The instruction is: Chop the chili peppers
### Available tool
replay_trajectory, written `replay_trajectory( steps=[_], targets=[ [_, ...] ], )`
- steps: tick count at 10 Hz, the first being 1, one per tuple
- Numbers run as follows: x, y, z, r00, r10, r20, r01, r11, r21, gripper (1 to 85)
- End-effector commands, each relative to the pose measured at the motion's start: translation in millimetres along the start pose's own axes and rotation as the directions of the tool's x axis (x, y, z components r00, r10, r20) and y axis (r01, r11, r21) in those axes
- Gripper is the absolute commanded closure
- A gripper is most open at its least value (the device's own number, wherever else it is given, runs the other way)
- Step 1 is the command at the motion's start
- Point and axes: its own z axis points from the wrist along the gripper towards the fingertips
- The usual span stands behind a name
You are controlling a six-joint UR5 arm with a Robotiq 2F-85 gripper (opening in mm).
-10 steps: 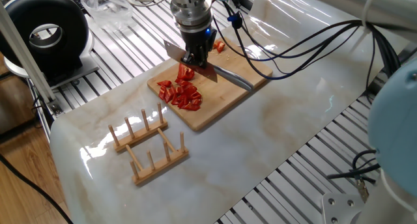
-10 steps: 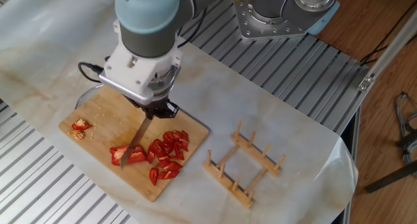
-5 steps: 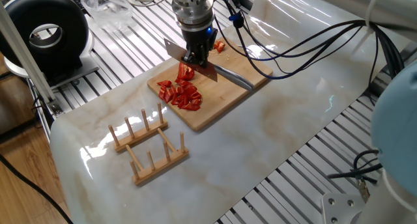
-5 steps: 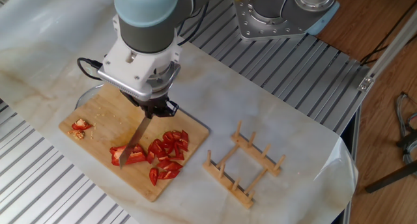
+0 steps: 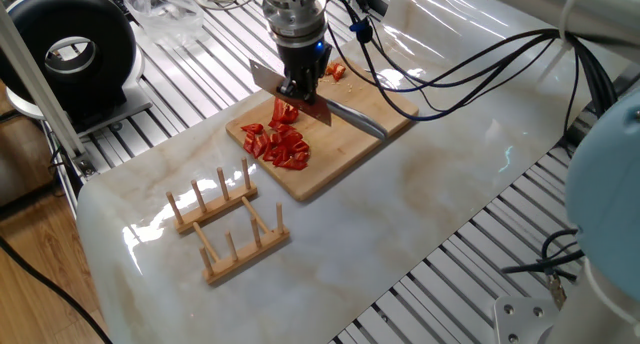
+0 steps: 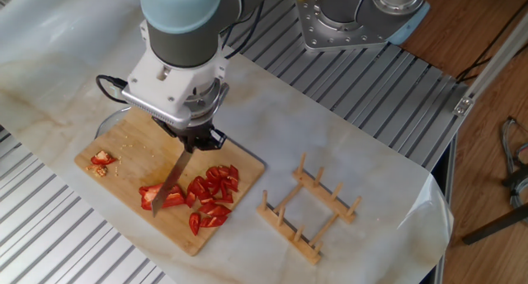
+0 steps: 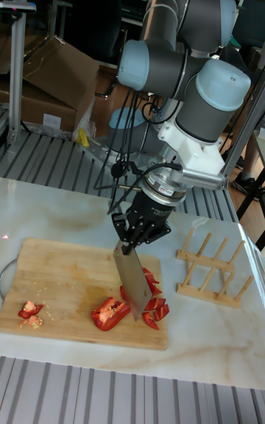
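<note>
- Gripper clamped on our cleaver, blade hanging edge-down just above the cutting board.
- Far left on the board in the tall fixed view, we see a small stem scrap, well apart.
- Next comes the large uncut chili piece, directly under the edge; we should drop squarely across it, judging by the overhang.
- Rightmost, chopped chili peppers pile together; let's keep strokes clear of them.
</note>
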Motion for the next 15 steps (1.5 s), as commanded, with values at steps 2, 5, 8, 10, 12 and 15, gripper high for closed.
replay_trajectory(
  steps=[2, 5, 8, 10, 12, 15],
  targets=[
    [5.2, -3.3, -1.1, 1.000, 0.012, -0.017, -0.012, 1.000, 0.005, 84.3],
    [-3.0, -1.5, -0.5, 1.000, 0.031, 0.001, -0.031, 0.999, -0.016, 84.3],
    [-6.1, 2.9, 1.1, 1.000, 0.014, -0.003, -0.014, 0.999, -0.031, 84.3],
    [-4.0, 1.8, 0.8, 1.000, -0.005, -0.008, 0.004, 1.000, -0.027, 84.3],
    [5.2, -1.8, -1.1, 1.000, -0.019, -0.024, 0.018, 1.000, -0.013, 84.3],
    [5.9, -8.6, -3.4, 1.000, -0.002, -0.012, 0.001, 1.000, -0.025, 84.3]
  ],
)
